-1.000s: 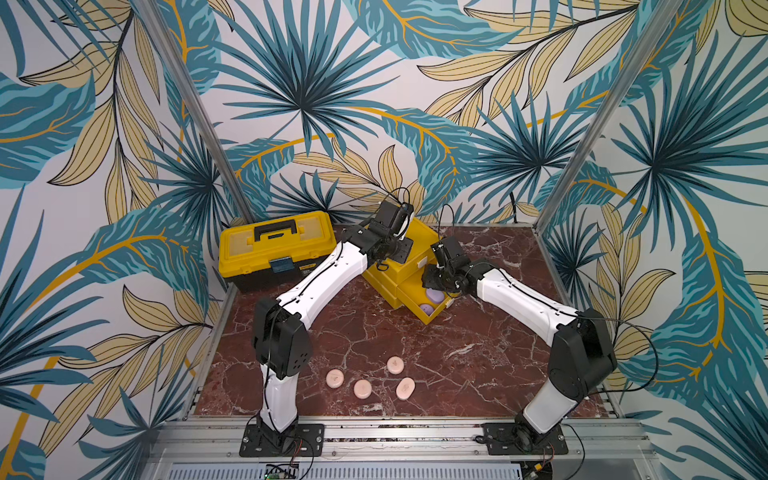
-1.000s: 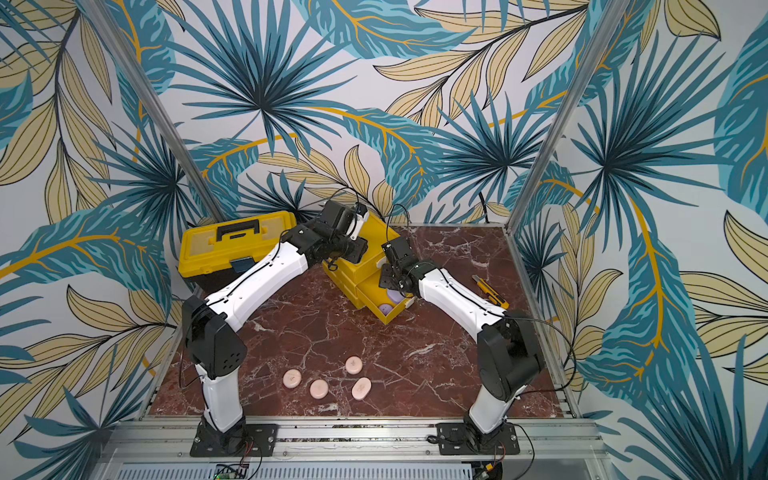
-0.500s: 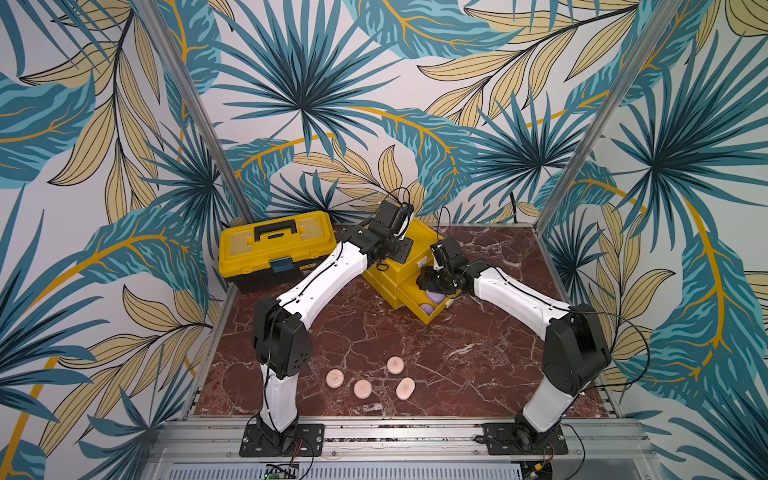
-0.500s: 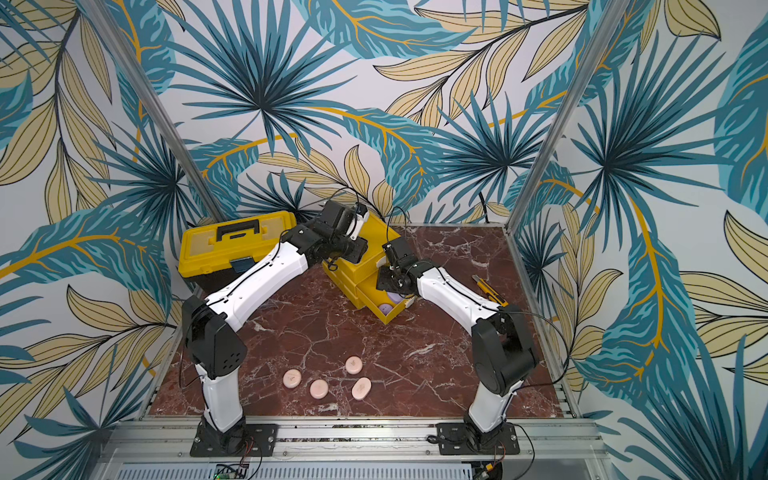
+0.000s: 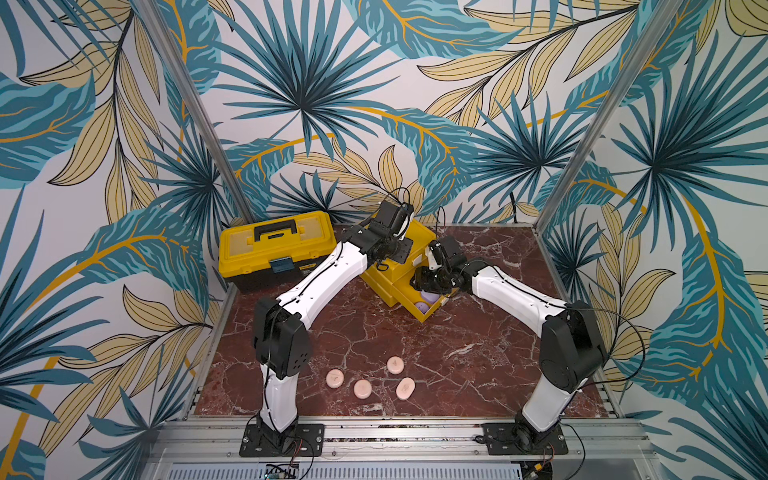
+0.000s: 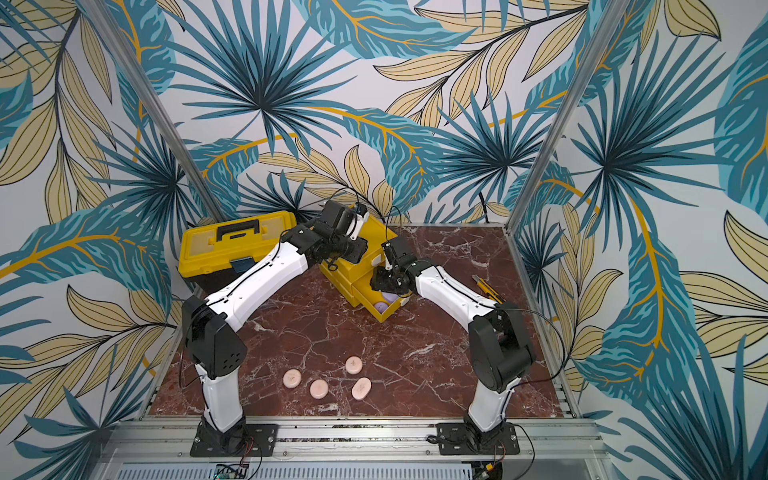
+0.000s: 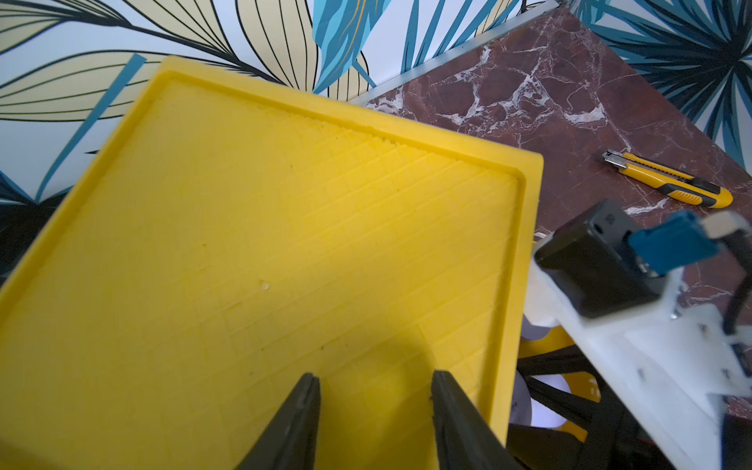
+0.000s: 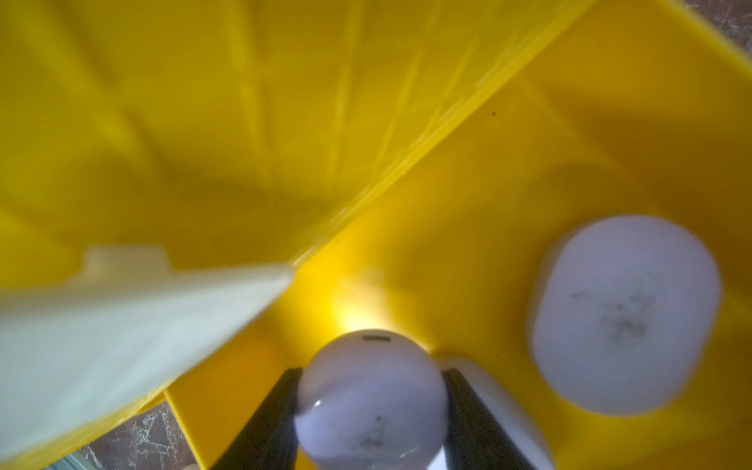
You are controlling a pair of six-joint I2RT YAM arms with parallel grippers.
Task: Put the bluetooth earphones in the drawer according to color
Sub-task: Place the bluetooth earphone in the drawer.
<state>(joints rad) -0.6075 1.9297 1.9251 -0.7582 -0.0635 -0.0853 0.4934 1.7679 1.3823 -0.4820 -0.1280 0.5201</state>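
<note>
Here, the right pincer (image 8: 372,370) grips a smooth lilac earphone case (image 8: 368,407) — round, faint dark mark on top — inside the open yellow drawer (image 8: 508,203); left pincer (image 7: 372,386) half-open, empty.

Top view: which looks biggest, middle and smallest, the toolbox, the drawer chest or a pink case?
1. Toolbox, largest.
2. Drawer chest, smaller, though arms hide part of it.
3. Pink case, smallest by far.

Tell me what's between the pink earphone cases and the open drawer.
Only bare marble tabletop separates the pink cases from the open drawer, as both top views show.
</note>
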